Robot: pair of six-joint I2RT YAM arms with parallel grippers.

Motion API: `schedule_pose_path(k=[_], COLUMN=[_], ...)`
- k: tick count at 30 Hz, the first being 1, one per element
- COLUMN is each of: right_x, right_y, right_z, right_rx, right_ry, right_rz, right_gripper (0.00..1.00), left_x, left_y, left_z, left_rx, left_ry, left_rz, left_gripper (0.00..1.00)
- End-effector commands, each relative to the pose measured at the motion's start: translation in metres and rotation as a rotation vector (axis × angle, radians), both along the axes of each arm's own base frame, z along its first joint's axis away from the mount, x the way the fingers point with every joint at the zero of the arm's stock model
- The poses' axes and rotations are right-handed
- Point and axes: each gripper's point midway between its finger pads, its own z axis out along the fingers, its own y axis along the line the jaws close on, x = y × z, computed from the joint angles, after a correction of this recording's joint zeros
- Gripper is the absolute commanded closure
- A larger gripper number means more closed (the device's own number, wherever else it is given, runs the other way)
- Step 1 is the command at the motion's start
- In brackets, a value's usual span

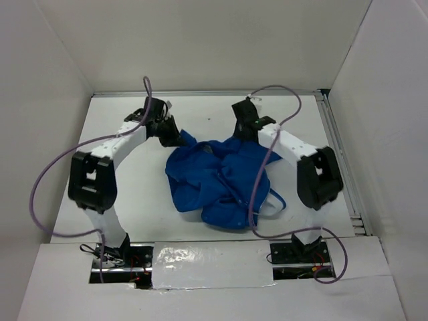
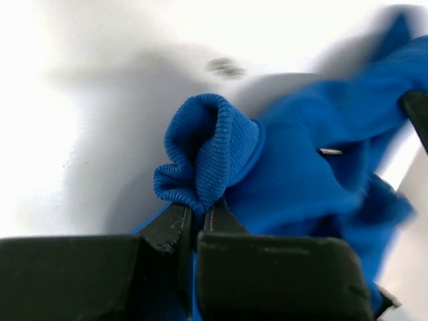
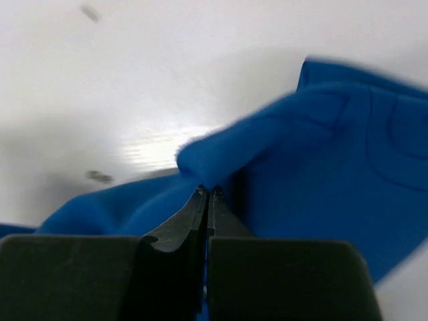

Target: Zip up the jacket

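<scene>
The jacket (image 1: pixel 217 180) lies in a crumpled blue heap at the middle of the white table (image 1: pixel 144 194), a little toward 3 o'clock in the top view. It is bunched and folded over itself, so its front edges cannot be traced.

At the heap's 10 o'clock edge the left gripper (image 2: pixel 198 215) is clamped on a ribbed cuff (image 2: pixel 207 144). The knit folds up above the closed fingertips. At the 1 o'clock edge the right gripper (image 3: pixel 207 195) is pinched tight on a raised fold of smooth blue fabric.

A purple cable (image 1: pixel 257 194) from the right arm drapes across the heap's 3 o'clock side.

Bare table spreads widest toward 9 o'clock, and a band of it lies open toward 12 o'clock up to the back wall. Toward 3 o'clock a narrower strip runs to a metal rail (image 1: pixel 338 160). At 6 o'clock the fabric ends near the table's front.
</scene>
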Motion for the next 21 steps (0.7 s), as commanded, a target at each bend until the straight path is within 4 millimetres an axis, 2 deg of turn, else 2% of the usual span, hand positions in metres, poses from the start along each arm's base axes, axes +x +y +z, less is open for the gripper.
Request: schedule_pose_path(k=[1, 2, 3, 4, 5, 7, 8, 9, 10, 11, 12, 13, 14, 15, 16, 17, 18, 19, 21], right_x=[0.008, -0.006, -0.016, -0.025, -0.042, -0.064, -0.083, -0.094, -0.118, -0.13, -0.143, -0.158, -0.175, -0.19, -0.207, -0.215, -0.23, -0.241, -0.26], right_y=[-0.013, -0.017, -0.016, -0.018, -0.024, -0.021, -0.025, -0.025, -0.025, -0.025, -0.029, -0.026, -0.034, -0.043, -0.045, -0.047, -0.055, -0.055, -0.063], right_z=[0.16, 0.205, 0.223, 0.238, 0.267, 0.297, 0.324, 0.338, 0.364, 0.377, 0.401, 0.416, 0.434, 0.46, 0.476, 0.481, 0.502, 0.51, 0.531], right_rx=[0.045, 0.092, 0.093, 0.101, 0.126, 0.152, 0.185, 0.196, 0.226, 0.238, 0.261, 0.291, 0.297, 0.331, 0.368, 0.358, 0.396, 0.422, 0.455], right_ry=[-0.435, -0.538, -0.584, -0.617, -0.675, -0.734, -0.797, -0.832, -0.89, -0.919, -0.963, -0.992, -1.035, -1.083, -1.112, -1.12, -1.159, -1.172, -1.22], right_rz=[-0.071, -0.07, -0.045, -0.039, -0.034, -0.001, 0.015, 0.04, 0.08, 0.097, 0.108, 0.136, 0.156, 0.159, 0.186, 0.21, 0.225, 0.259, 0.304], right_gripper=[1.0, 1.0, 1.0, 1.0, 1.0, 1.0, 1.0, 1.0, 1.0, 1.0, 1.0, 1.0, 1.0, 1.0, 1.0, 1.0, 1.0, 1.0, 1.0], left_x=[0.011, 0.004, -0.011, -0.019, -0.035, -0.058, -0.079, -0.094, -0.112, -0.127, -0.15, -0.165, -0.19, -0.203, -0.217, -0.24, -0.251, -0.271, -0.291], left_y=[-0.014, -0.015, -0.019, -0.021, -0.018, -0.022, -0.019, -0.019, -0.019, -0.018, -0.011, -0.01, -0.002, 0.001, 0.003, 0.011, 0.015, 0.02, 0.024], left_z=[0.143, 0.162, 0.199, 0.221, 0.256, 0.294, 0.33, 0.348, 0.374, 0.391, 0.415, 0.429, 0.46, 0.472, 0.484, 0.511, 0.522, 0.542, 0.561], left_rx=[-0.027, -0.02, -0.034, -0.04, -0.044, -0.063, -0.086, -0.106, -0.137, -0.16, -0.184, -0.208, -0.231, -0.241, -0.259, -0.275, -0.281, -0.301, -0.323], left_ry=[-0.484, -0.552, -0.652, -0.725, -0.829, -0.941, -1.046, -1.098, -1.173, -1.219, -1.286, -1.321, -1.402, -1.428, -1.456, -1.531, -1.559, -1.618, -1.68], left_rz=[-0.126, -0.154, -0.178, -0.201, -0.215, -0.251, -0.264, -0.278, -0.312, -0.327, -0.333, -0.355, -0.357, -0.369, -0.385, -0.384, -0.386, -0.395, -0.415], left_gripper=[1.0, 1.0, 1.0, 1.0, 1.0, 1.0, 1.0, 1.0, 1.0, 1.0, 1.0, 1.0, 1.0, 1.0, 1.0, 1.0, 1.0, 1.0, 1.0])
